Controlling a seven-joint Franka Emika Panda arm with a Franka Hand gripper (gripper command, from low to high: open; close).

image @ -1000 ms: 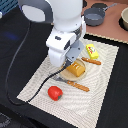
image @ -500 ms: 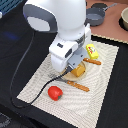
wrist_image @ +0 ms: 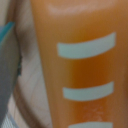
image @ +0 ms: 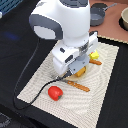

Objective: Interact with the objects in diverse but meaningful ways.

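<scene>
My gripper [image: 76, 70] is down on the orange-yellow ridged pastry [image: 81, 74], which mostly hides under it in the exterior view. In the wrist view the pastry [wrist_image: 75, 70] fills the picture, orange with pale stripes, and one grey finger [wrist_image: 9, 75] shows beside it. The jaws are not closed on it. The red tomato [image: 55, 92] lies on the mat nearer the camera. The orange-handled fork [image: 76, 86] lies between tomato and pastry. The small yellow block [image: 93, 55] sits just beyond the gripper.
Everything lies on a pale striped placemat [image: 100, 100] on a dark table. An orange-handled utensil [image: 95, 62] lies by the yellow block. A grey pot [image: 97, 14] and a bowl [image: 124, 19] stand at the back. A black cable [image: 25, 75] trails on the exterior view's left.
The arm has moved toward the exterior view's right and down, so the gripper now covers the pastry. The tomato, fork and yellow block have not moved.
</scene>
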